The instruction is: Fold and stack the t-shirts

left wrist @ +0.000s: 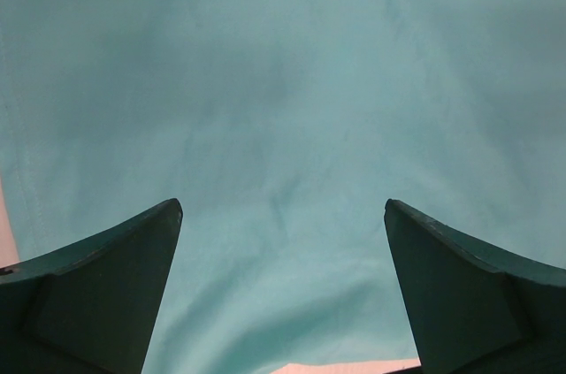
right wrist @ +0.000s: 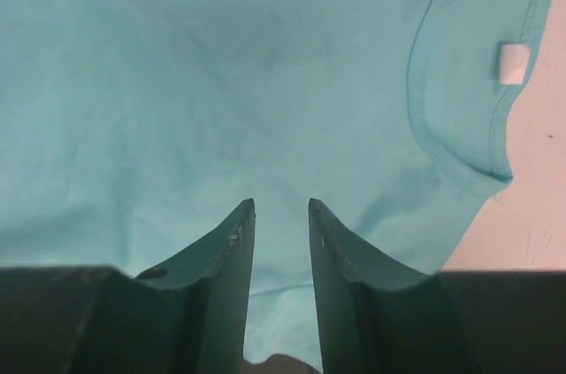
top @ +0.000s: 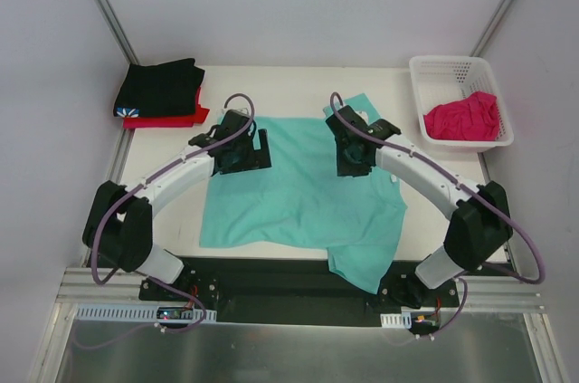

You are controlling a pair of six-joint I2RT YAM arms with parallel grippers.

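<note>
A teal-green t-shirt (top: 298, 197) lies spread across the table's middle, with its near right corner hanging over the front edge. My left gripper (top: 246, 155) hovers over its far left part, jaws wide open and nothing between them (left wrist: 283, 206). My right gripper (top: 355, 158) is over the far right part near the collar (right wrist: 442, 126), its fingers a narrow gap apart with only flat cloth (right wrist: 221, 64) below (right wrist: 281, 204). A folded black t-shirt (top: 161, 86) rests on a folded red one (top: 172, 119) at the far left. A magenta-pink t-shirt (top: 463, 116) lies crumpled in the basket.
The white lattice basket (top: 452, 62) stands at the far right corner. A white label (right wrist: 513, 63) shows inside the teal collar. Bare table (top: 163, 220) runs along the left of the teal shirt, and metal frame posts rise at both back corners.
</note>
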